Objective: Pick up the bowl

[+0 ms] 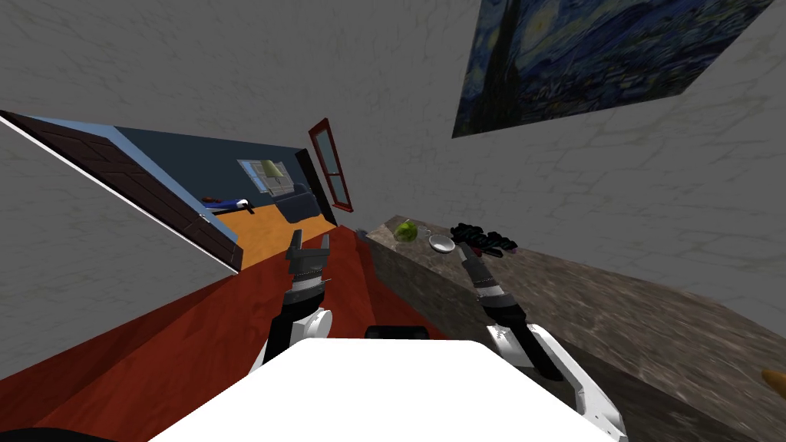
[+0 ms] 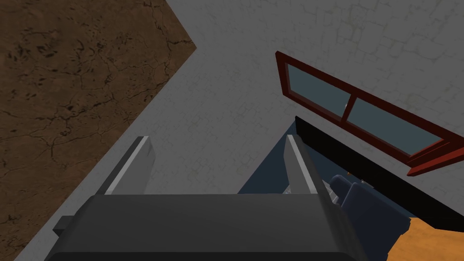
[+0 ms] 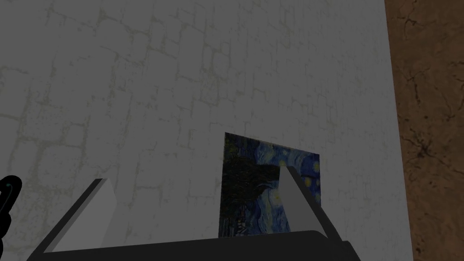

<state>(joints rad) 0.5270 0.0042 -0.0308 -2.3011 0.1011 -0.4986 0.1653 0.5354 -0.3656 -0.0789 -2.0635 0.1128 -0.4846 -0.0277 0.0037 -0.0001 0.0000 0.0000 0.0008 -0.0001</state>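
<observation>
The right hand [image 3: 194, 174], fingers spread wide and empty, facing the wall and not the bowl [image 1: 441, 243] on the table [image 1: 614, 307], should tilt down over the bowl's rim before closing.

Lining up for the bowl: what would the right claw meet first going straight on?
The right claw would likely meet the grey wall beside the painting, not the bowl, though distance is unclear.

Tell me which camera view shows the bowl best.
The head view: the small grey bowl sits on the stone counter, between a green object and a black object. Both wrist views face walls, away from the counter.
</observation>
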